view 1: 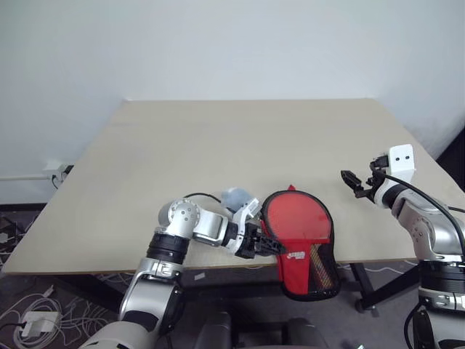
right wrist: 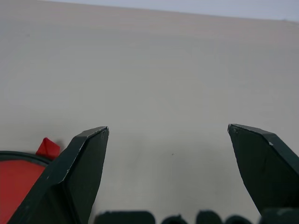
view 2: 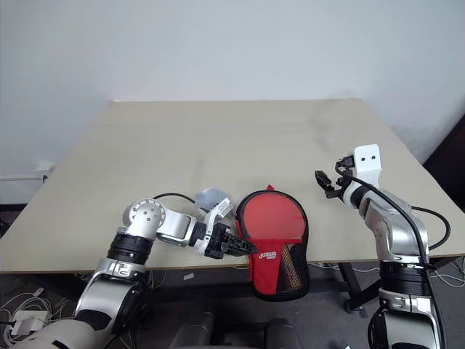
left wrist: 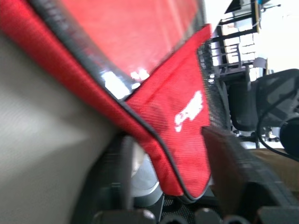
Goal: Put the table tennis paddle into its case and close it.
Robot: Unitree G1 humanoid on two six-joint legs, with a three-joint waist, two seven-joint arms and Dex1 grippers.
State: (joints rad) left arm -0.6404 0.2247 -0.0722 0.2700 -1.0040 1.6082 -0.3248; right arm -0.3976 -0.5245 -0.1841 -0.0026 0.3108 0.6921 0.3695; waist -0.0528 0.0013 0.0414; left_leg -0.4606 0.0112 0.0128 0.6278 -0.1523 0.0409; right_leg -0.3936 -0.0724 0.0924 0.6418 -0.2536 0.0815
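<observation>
The case (view 1: pixel 298 225) lies at the table's (view 1: pixel 218 145) front edge, red face up with a black rim. Its narrow end, with the white logo (left wrist: pixel 189 109) and mesh panel (view 1: pixel 325 267), hangs over the edge. The table tennis paddle is in the case, its red face showing through the clear window. My left gripper (view 1: pixel 270 246) is at the case's left rim, pointing right. Its fingers (left wrist: pixel 233 177) stand apart with the edge of the red flap between them, not pinched. My right gripper (view 1: pixel 354 183) hovers open over bare table to the right of the case, its fingers (right wrist: pixel 79 168) wide with nothing between them.
The table stretches far back towards a white wall. Below the front edge I see a black chair (left wrist: pixel 247 107) and the table's legs. Cables and a power strip (view 1: pixel 33 320) lie on the floor at the left.
</observation>
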